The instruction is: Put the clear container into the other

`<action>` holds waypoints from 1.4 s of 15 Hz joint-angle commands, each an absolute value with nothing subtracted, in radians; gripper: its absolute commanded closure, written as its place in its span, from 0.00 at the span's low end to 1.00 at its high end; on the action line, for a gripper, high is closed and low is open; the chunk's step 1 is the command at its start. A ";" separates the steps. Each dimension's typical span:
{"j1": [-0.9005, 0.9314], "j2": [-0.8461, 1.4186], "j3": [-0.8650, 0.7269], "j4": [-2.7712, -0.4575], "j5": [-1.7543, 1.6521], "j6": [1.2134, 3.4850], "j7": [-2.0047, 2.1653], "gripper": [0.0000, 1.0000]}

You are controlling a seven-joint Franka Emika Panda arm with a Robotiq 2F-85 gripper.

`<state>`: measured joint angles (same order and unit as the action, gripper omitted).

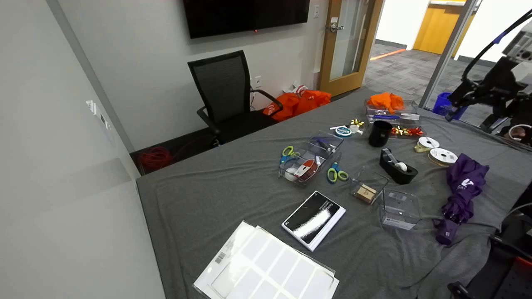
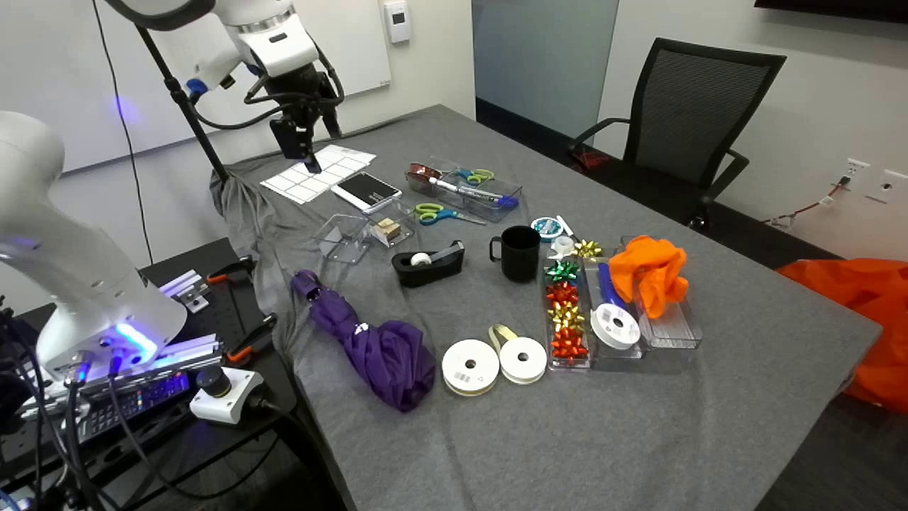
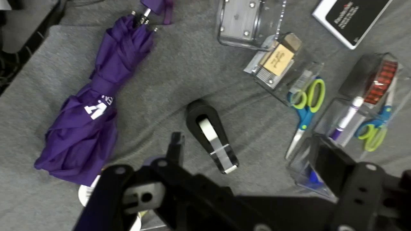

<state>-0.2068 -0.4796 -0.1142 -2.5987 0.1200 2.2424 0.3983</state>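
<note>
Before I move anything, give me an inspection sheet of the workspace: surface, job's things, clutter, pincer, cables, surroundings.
Surface: grey cloth, creased; spills: nothing seen.
Job's things: clear tub holding a tan pack, close beside a second clear tub with nothing seen inside; neither sits inside the other.
Clutter: purple umbrella, black tape dispenser and a pair of scissors near the tubs; black mug farther off.
Pincer: open, nothing seen held, above the cloth.
Cables: black cable looping along the arm; what looks like red cord coiled beyond the cloth.
Surroundings: black office chair, wall screen, orange bags.
</note>
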 commanded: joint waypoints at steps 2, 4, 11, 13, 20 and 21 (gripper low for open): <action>-0.229 -0.334 -0.078 -2.523 0.042 2.172 0.442 0.00; -0.217 -0.368 -0.085 -2.563 0.059 2.216 0.440 0.00; -0.214 -0.299 -0.041 -2.542 0.049 2.251 0.571 0.00; -0.201 -0.248 -0.009 -2.537 0.062 2.296 0.676 0.00; -0.116 0.026 0.033 -2.477 0.049 2.468 0.996 0.00; -0.100 0.067 0.027 -2.461 0.054 2.481 1.019 0.00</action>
<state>-0.1327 -0.0670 0.0367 -2.5266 0.0553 2.4407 0.9506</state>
